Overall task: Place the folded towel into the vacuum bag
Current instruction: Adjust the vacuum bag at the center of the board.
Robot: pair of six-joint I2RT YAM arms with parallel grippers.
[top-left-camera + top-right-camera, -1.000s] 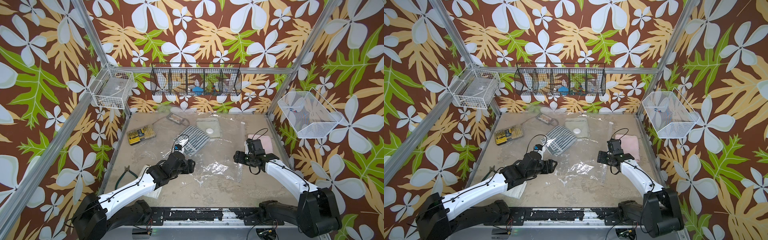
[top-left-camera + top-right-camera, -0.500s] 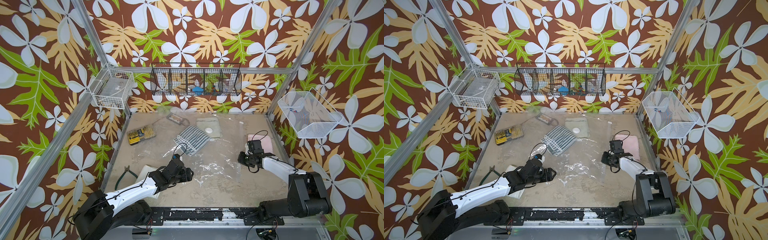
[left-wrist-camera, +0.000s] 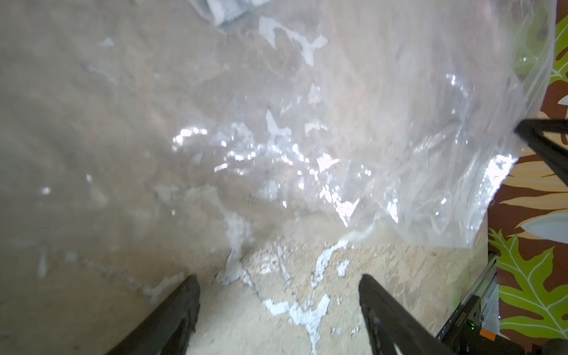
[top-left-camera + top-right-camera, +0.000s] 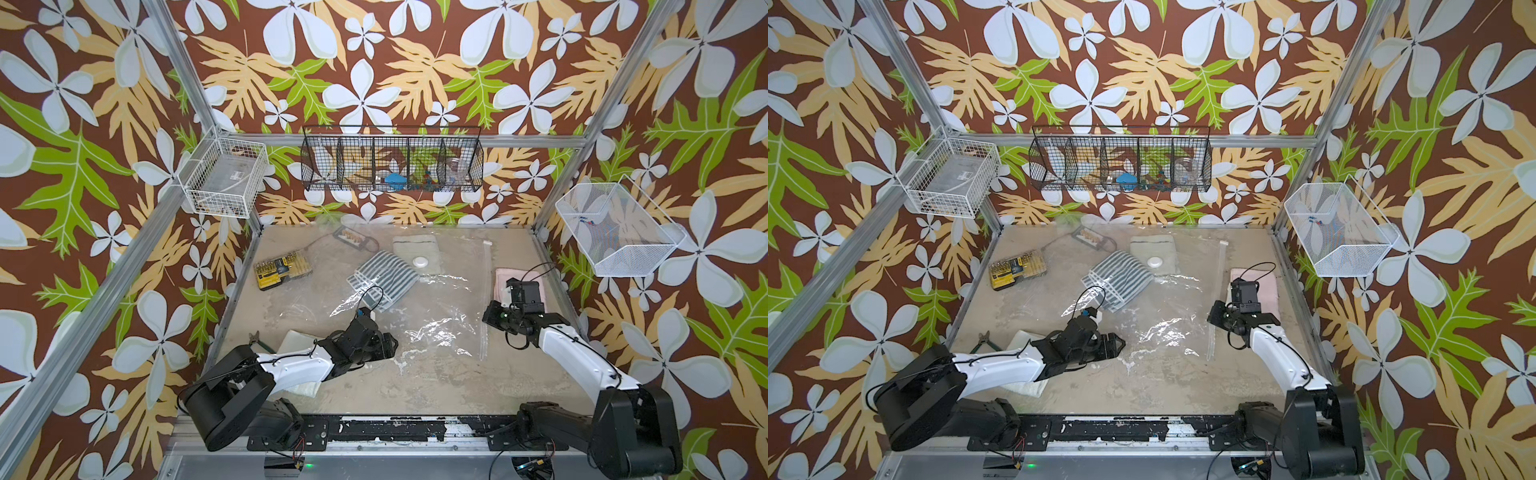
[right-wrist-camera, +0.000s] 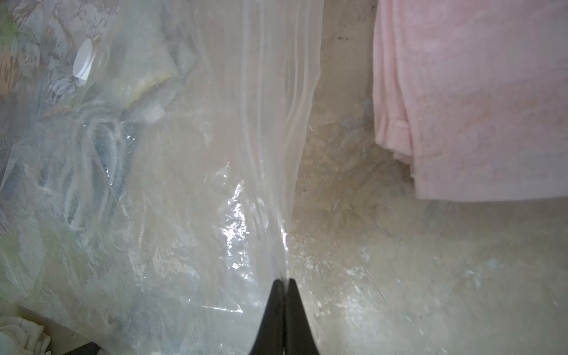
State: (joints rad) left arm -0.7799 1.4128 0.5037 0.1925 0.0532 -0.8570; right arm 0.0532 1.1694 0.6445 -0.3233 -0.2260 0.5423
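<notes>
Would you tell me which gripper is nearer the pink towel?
Right. The right gripper is close beside the pink towel, not touching it, and is pinching the bag at its edge. The left gripper is far off, across the bag.

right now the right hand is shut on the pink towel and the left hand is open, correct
No: the right hand is shut on the zip edge of the vacuum bag, not the pink towel, which lies apart beside it; the right wrist view shows this. The left hand is open.

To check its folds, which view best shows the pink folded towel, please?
Right wrist view: the pink folded towel close-up, layers clear. Both top views show it small, partly behind the right arm; left wrist, nothing.
</notes>
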